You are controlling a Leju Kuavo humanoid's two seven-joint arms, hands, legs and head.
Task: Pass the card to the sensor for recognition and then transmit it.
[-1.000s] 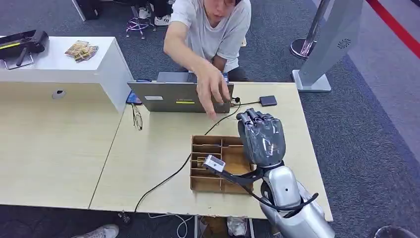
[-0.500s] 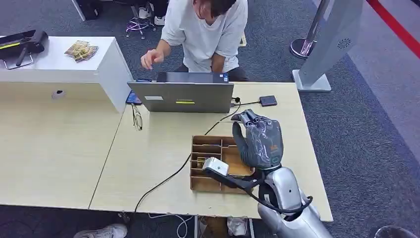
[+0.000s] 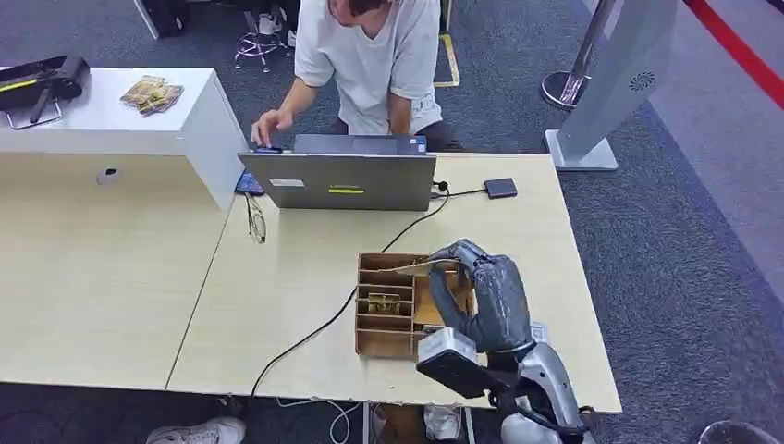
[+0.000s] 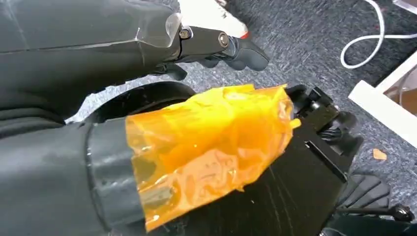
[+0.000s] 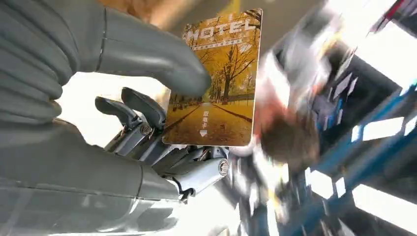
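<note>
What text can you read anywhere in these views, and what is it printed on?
"HOTEL": top of the card held by the right hand.
Small line under it: too small to read.
Small characters above the arrow lower down: "取电卡".
Yellow sticker on the laptop lid: too small to read.

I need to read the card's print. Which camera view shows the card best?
The right wrist view: the card faces the camera, pinched by the right hand. The head view shows it as a thin edge.
</note>
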